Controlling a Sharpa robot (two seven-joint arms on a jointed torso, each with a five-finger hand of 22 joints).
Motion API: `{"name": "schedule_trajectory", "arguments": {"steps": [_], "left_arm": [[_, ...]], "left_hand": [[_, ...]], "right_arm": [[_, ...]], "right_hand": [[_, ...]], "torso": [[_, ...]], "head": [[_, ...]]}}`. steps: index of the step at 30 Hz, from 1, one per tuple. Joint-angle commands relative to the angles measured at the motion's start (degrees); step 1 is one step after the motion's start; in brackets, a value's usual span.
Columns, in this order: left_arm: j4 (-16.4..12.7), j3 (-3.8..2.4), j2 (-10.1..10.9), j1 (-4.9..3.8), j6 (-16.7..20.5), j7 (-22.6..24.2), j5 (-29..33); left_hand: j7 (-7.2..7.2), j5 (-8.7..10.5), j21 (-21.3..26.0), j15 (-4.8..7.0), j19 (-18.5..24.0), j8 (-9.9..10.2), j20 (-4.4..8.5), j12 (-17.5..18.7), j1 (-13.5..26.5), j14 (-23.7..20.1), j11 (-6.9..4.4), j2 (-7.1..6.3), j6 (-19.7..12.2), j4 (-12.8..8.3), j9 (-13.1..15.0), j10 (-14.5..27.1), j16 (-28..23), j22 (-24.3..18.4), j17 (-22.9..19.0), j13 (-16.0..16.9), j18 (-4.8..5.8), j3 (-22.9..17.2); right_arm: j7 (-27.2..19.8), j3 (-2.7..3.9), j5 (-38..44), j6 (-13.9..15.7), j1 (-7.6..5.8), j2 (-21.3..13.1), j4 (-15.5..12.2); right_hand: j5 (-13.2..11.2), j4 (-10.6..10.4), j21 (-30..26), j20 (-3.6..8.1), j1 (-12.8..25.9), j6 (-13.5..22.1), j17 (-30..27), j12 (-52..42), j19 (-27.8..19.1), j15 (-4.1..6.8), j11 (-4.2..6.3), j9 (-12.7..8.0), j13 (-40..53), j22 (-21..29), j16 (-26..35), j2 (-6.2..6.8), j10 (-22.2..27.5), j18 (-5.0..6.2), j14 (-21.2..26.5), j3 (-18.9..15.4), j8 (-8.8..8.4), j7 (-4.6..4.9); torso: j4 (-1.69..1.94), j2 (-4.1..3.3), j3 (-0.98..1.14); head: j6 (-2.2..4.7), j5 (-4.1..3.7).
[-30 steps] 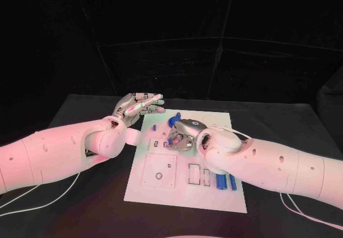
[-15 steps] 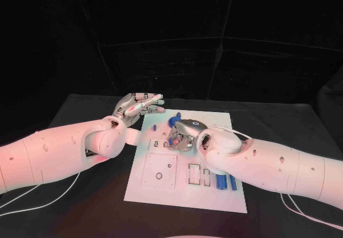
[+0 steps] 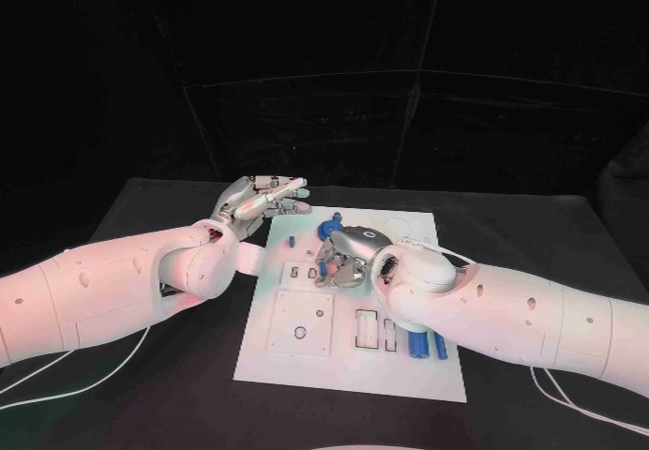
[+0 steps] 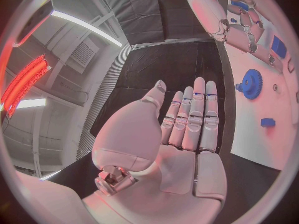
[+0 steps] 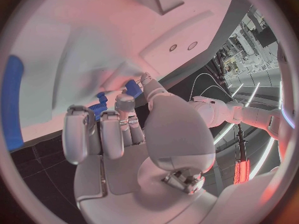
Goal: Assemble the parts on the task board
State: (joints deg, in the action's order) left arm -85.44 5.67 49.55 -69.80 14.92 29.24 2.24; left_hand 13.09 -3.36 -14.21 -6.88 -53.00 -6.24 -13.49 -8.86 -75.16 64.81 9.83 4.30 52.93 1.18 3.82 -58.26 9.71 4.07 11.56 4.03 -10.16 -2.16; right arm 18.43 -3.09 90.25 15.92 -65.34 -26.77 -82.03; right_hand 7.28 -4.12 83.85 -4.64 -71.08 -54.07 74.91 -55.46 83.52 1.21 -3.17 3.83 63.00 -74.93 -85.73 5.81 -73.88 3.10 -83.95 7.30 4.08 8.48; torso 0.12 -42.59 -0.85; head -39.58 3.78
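Starting at the left of the head view, the left hand (image 3: 260,199) sits raised just off the upper left corner of the task board (image 3: 345,361), over the black table (image 3: 162,202). Its fingers are stretched out flat and side by side, palm showing, and there's nothing in it; the left wrist view shows the same thing (image 4: 187,122). From that wrist camera you can also see a blue gear (image 4: 251,83) and a small blue block (image 4: 268,122) lying on the board beyond the fingertips, apart from the hand.

Moving right, the gear (image 3: 329,228) is in the upper middle of the board, right next to the right hand (image 3: 349,255). That hand hovers low over the board's centre with its fingers curled downward. In the right wrist view the hand (image 5: 134,129) has its fingertips around a small blue part (image 5: 132,88), with another bit of blue (image 5: 97,109) by the other fingers, so it looks like it's pinching a part, though I can't tell how firmly.

Further toward the lower right of the board, two blue pegs (image 3: 429,345) lie beside each other, just under the right forearm, untouched.
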Motion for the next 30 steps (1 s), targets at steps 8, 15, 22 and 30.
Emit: {"name": "schedule_trajectory", "arguments": {"steps": [8,15,22,30], "left_arm": [[-0.02,-0.05,-0.01,-0.09,-0.40,0.22,0.02],[0.08,-0.05,0.09,-0.09,-0.37,0.19,0.02],[0.30,-0.05,0.36,-0.09,0.14,-1.18,-1.57],[2.00,-0.06,0.94,-0.46,-0.91,-16.75,-12.41]], "left_hand": [[0.08,-0.11,0.26,-0.06,-0.42,0.33,0.03,0.22,-0.30,0.00,0.01,0.20,0.39,-0.31,-0.07,-0.26,-0.34,-0.09,0.10,-0.05,-0.39,0.05],[0.09,-0.11,0.29,-0.06,-0.43,0.34,0.02,0.25,-0.31,0.02,0.02,0.22,0.38,-0.35,-0.07,-0.26,-0.37,-0.09,0.12,-0.06,-0.40,0.05],[-0.89,-0.12,-0.96,1.29,-3.45,-0.27,1.11,-0.61,-0.20,4.06,-1.16,0.48,1.94,-0.82,0.09,-3.14,1.53,0.48,1.57,0.39,-0.57,-0.09],[-3.41,-0.23,-8.32,5.72,-14.52,-1.52,5.85,-3.56,0.15,16.33,-4.50,0.44,4.92,-1.04,0.50,-10.04,15.26,3.94,10.79,2.74,-0.37,-1.70]], "right_arm": [[-1.94,-0.08,-0.36,9.14,0.19,-1.08,-1.26],[-5.88,-0.05,-1.64,13.23,0.21,-3.30,-3.62],[-14.82,0.08,-9.86,12.80,-0.87,-9.20,-8.30],[-20.47,1.11,-21.64,6.30,-4.78,-17.60,-11.57]], "right_hand": [[1.30,-3.33,-0.04,-1.11,-1.39,3.28,8.42,-2.16,0.16,-0.94,-1.04,0.02,0.54,-1.75,0.11,0.44,-0.21,-0.26,-4.45,-5.75,0.25,0.92],[1.92,-4.24,0.09,-1.10,-2.71,2.76,8.53,-3.42,0.29,-0.87,-0.91,0.16,1.18,-2.01,0.06,-0.19,-0.66,-0.30,-4.47,-7.12,1.01,0.74],[2.35,-4.50,-0.08,-0.95,-3.92,1.95,8.11,-3.54,0.11,-0.68,-0.67,0.24,1.05,-1.67,0.39,-1.19,-0.49,-0.22,-4.35,-7.68,1.76,0.47],[6.29,-2.66,-0.56,-0.53,-8.26,0.73,6.70,-4.30,-0.33,-0.21,-0.13,0.32,1.38,-0.87,1.50,-3.11,-0.92,-0.06,-3.97,-6.99,2.81,0.00]], "torso": [[0.01,0.00,0.06],[-0.08,0.06,0.04],[-0.11,0.17,0.03],[-0.15,0.86,0.24]], "head": [[-0.01,0.11],[0.09,0.16],[0.35,0.21],[0.38,0.30]]}}
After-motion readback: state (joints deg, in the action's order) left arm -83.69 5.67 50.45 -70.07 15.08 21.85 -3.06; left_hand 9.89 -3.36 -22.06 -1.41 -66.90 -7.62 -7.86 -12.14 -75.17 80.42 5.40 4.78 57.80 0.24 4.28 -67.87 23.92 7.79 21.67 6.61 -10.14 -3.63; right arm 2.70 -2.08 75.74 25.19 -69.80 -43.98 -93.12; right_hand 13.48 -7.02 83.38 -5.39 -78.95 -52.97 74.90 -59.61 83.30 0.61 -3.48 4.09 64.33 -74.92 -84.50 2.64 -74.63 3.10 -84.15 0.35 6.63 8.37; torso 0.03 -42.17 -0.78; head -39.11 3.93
